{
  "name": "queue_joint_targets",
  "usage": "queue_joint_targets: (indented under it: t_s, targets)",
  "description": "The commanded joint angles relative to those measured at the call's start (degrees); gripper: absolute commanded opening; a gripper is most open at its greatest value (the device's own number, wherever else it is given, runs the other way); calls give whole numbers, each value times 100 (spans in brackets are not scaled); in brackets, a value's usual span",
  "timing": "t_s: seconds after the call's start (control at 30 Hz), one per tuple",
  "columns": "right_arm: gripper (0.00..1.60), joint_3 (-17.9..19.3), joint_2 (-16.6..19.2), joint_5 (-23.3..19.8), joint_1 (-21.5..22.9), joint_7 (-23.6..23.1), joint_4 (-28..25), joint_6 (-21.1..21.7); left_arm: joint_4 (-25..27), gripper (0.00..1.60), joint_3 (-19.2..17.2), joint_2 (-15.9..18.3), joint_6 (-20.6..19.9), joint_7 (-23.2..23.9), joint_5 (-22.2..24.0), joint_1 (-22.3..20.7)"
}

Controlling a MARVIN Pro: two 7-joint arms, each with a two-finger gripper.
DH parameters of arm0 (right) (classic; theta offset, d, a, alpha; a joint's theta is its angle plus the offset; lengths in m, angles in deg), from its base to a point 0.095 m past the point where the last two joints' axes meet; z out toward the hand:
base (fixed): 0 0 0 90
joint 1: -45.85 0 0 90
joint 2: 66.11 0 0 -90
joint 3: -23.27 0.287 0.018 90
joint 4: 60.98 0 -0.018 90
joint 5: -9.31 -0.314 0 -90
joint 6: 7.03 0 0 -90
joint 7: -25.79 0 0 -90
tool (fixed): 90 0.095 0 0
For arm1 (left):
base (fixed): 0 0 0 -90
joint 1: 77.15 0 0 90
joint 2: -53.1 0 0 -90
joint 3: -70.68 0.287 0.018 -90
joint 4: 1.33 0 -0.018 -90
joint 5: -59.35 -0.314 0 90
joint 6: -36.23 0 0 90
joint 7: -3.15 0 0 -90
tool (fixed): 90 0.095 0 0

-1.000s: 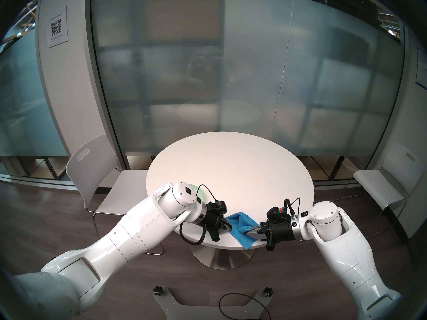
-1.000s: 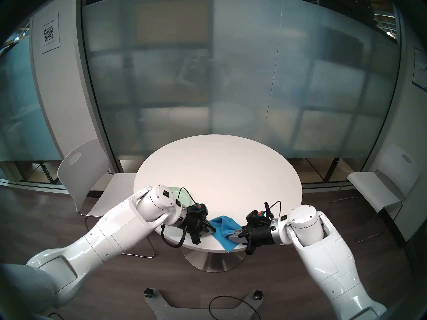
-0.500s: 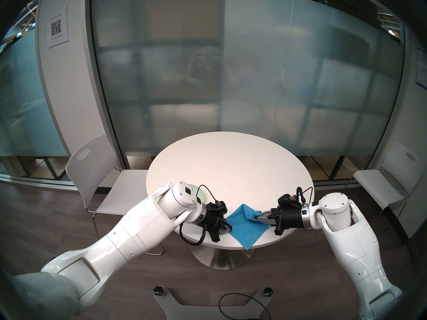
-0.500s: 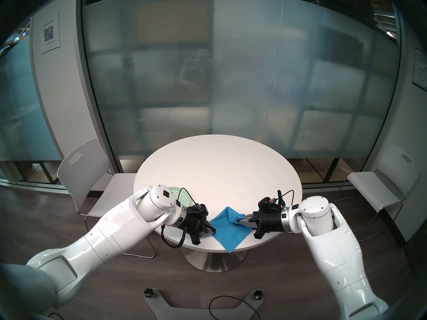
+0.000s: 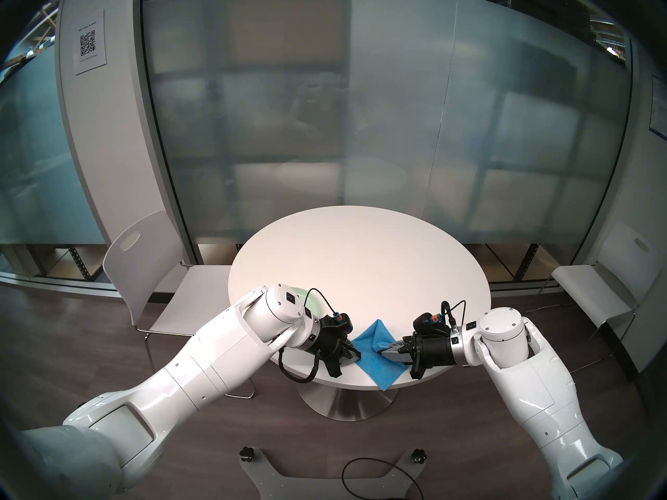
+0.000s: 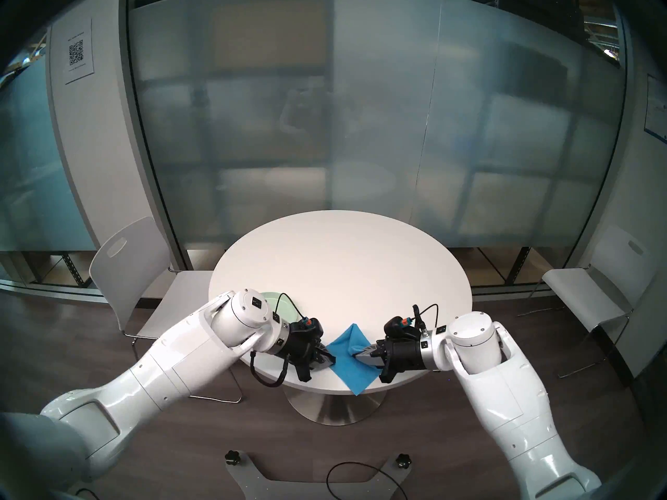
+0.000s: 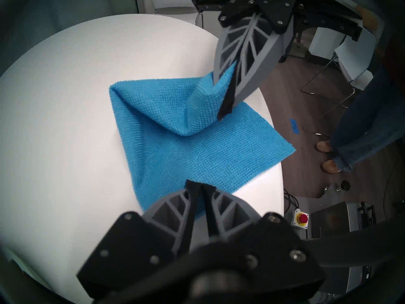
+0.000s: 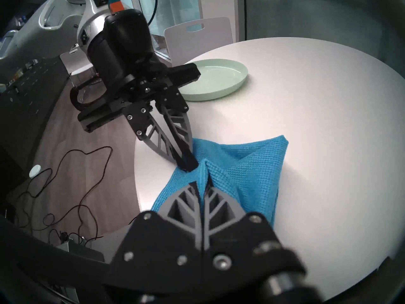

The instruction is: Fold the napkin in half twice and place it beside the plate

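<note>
The bright blue napkin [image 5: 373,362] lies near the front edge of the round white table [image 5: 361,257], one corner hanging over the rim. My left gripper [image 7: 198,185] is shut on the napkin's [image 7: 166,147] left corner and holds it down on the tabletop. My right gripper [image 8: 202,183] is shut on the opposite corner, lifted and drawn over the napkin [image 8: 254,165] toward the left gripper [image 8: 186,163], so the cloth stands in a raised fold. The pale green plate [image 8: 219,82] sits behind the left wrist, mostly hidden by it in the head view [image 5: 313,301].
White chairs stand left [image 5: 144,257] and right [image 5: 595,290] of the table. A person's legs [image 7: 361,125] are on the floor beyond the right arm. Cables [image 8: 76,165] lie on the floor, and a red stop button [image 7: 302,219] sits below the table's edge.
My right gripper first pulled the napkin's corner out to the right and away, spreading the cloth, then brought it back left over the napkin. The left gripper stayed on its corner.
</note>
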Motion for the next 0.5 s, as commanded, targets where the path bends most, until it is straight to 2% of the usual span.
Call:
queue_joint_targets:
  t_s: [0.0,0.13,0.23,0.27,0.3,0.33,0.47]
  targets:
    - [0,-77,-59,34,121,17,16,7,57,57,-74,40,8,-7,28,-28]
    - [0,-182,5,105,141,-28,69,108,65,57,-81,54,12,10,39,-43]
    - [61,-189,11,114,125,-24,88,80,56,57,-81,52,22,14,46,-49]
    - [66,-184,20,119,120,-25,79,82,49,57,-78,49,25,17,46,-54]
    - [80,-174,26,118,117,-29,70,85,44,57,-74,47,26,19,45,-59]
    - [119,-157,35,116,119,-35,56,92,38,57,-70,44,27,21,44,-64]
    - [132,-84,68,83,114,-86,-37,112,19,57,-57,35,26,27,40,-77]
